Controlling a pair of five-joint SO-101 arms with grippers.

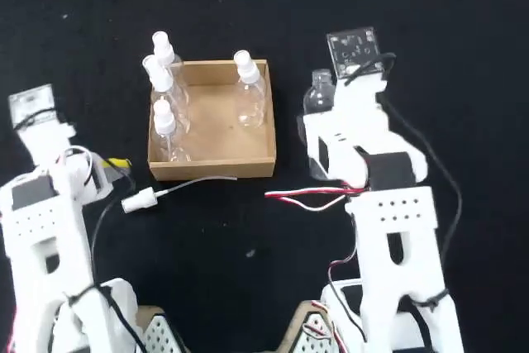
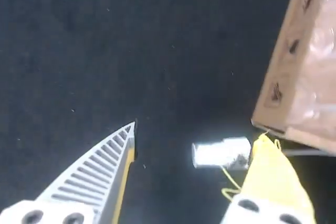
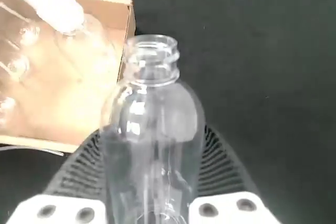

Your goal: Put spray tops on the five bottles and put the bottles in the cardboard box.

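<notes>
Four capped bottles (image 1: pixel 250 88) are seen standing in the box (image 1: pixel 211 171), so capping the last bottle (image 3: pixel 152 103) is judged to be the step in hand. It is held upright just beside the box's right wall, its neck bare, clamped between the jaws of the right gripper (image 3: pixel 152 156). The spray top (image 2: pixel 220 153) lies on the table (image 1: pixel 248 229) by the box's front left corner, with the open, empty jaws of the left gripper (image 2: pixel 195 131) still above and short of it; it is next to be grasped, lifted and seated on that neck.
</notes>
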